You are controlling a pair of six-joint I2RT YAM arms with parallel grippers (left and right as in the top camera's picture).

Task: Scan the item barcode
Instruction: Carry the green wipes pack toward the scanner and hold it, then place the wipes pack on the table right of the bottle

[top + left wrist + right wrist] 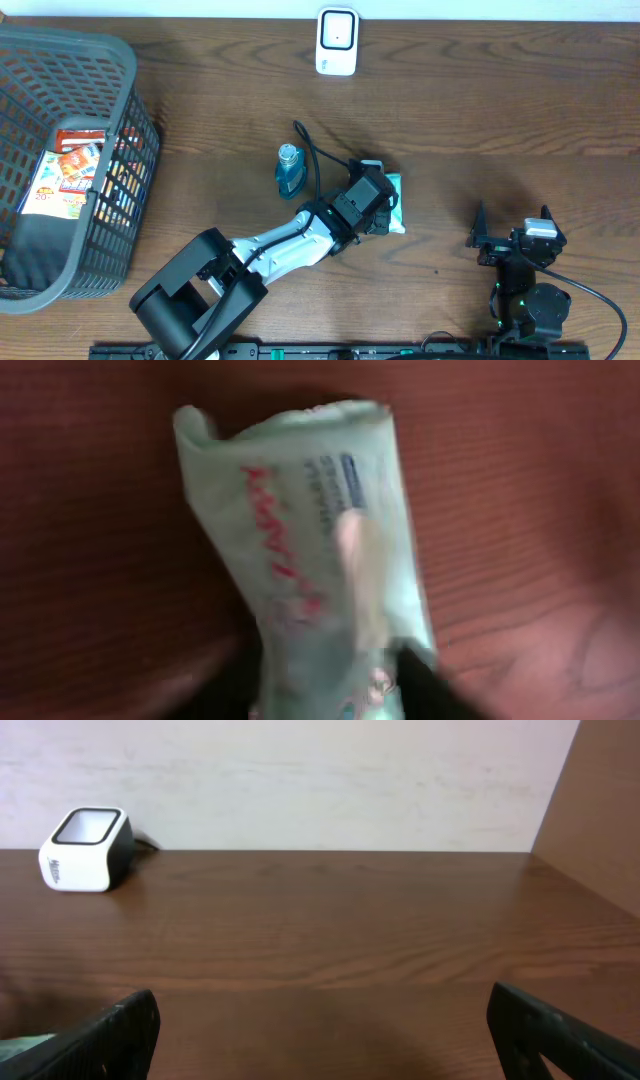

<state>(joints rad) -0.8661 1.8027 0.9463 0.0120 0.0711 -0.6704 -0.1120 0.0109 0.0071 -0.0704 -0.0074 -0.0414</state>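
A mint-green packet (pixel 397 192) with red lettering, the item, lies flat on the wooden table near the middle. My left gripper (pixel 376 212) is right over it. In the blurred left wrist view the packet (pixel 300 520) fills the space between the dark fingers (pixel 425 690), and the left gripper (pixel 325 698) looks open around it. The white barcode scanner (pixel 337 42) stands at the far edge of the table, also visible as the scanner (pixel 85 850) at the back left. My right gripper (pixel 512 224) rests at the front right, wide open and empty (pixel 325 1035).
A small blue bottle (pixel 289 170) stands just left of the packet, beside my left arm. A dark mesh basket (pixel 120 200) with colourful packets (pixel 65 175) takes up the left side. A side wall (pixel 600 810) rises at the right.
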